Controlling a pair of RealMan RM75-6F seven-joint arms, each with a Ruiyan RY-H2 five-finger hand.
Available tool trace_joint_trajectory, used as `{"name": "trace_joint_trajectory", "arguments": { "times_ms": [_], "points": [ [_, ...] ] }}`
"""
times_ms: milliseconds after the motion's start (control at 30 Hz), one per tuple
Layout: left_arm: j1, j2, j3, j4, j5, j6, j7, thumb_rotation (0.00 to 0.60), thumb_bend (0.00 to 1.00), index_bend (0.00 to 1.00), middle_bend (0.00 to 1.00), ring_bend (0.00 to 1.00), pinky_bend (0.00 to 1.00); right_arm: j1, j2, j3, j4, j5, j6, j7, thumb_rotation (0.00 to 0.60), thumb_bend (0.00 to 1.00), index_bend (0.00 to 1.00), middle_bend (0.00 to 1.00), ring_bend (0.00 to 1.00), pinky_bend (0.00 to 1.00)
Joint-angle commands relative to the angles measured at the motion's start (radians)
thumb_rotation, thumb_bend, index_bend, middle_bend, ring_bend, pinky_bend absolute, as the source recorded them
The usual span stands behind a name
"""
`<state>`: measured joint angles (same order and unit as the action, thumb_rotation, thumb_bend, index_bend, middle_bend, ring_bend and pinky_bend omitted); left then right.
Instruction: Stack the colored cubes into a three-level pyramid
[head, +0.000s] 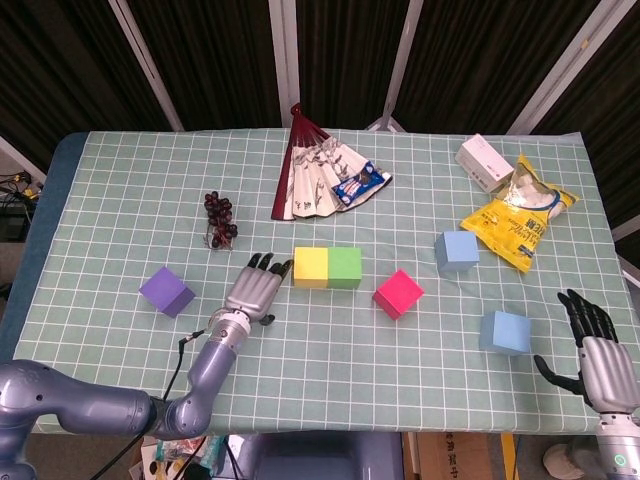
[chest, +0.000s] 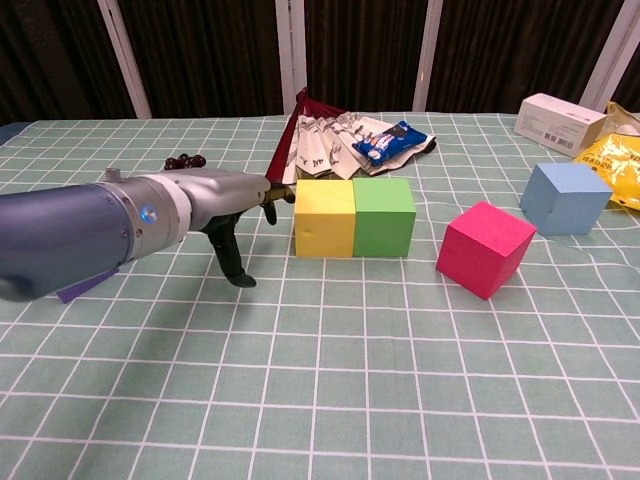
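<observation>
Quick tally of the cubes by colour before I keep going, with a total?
Yellow cube: 1
Green cube: 1
Pink cube: 1
Purple cube: 1
Blue cubes: 2
Total: 6 cubes

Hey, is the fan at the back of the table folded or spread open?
Spread open: the fan lies flat with its ribs splayed from one pivot.
</observation>
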<state>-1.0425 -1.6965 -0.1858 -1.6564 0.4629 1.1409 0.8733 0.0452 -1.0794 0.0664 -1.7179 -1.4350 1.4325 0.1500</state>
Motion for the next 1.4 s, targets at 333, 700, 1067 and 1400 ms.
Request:
{"name": "trace_joint_trajectory", "arguments": {
  "times_ms": [333, 700, 1067, 1400],
  "points": [
    [-0.008, -0.026, -0.008, 0.033, 0.001, -0.004, -0.003, 0.600, 0.27, 0.00, 0.17, 0.00, 0.00, 0.000, -0.001, -0.001, 0.000, 0.000, -0.001, -0.002, 0.600, 0.30, 0.00, 0.00, 0.00, 0.00],
    [-0.005, -0.029, -0.009, 0.043, 0.013, -0.003, -0.008, 0.600, 0.28, 0.00, 0.17, 0.00, 0.00, 0.000, -0.001, -0.001, -0.002, 0.001, -0.002, -0.006, 0.600, 0.30, 0.00, 0.00, 0.00, 0.00],
    [0.000, -0.029, -0.008, 0.047, 0.017, -0.005, -0.010, 0.600, 0.27, 0.00, 0.17, 0.00, 0.00, 0.000, -0.001, -0.002, -0.002, 0.003, -0.004, -0.009, 0.600, 0.30, 0.00, 0.00, 0.00, 0.00],
    [0.084, 0.083, 0.011, -0.129, 0.130, 0.109, -0.083, 0.600, 0.28, 0.00, 0.14, 0.00, 0.00, -0.002, -0.002, -0.002, 0.001, -0.001, 0.001, -0.010, 0.600, 0.30, 0.00, 0.00, 0.00, 0.00]
  ]
}}
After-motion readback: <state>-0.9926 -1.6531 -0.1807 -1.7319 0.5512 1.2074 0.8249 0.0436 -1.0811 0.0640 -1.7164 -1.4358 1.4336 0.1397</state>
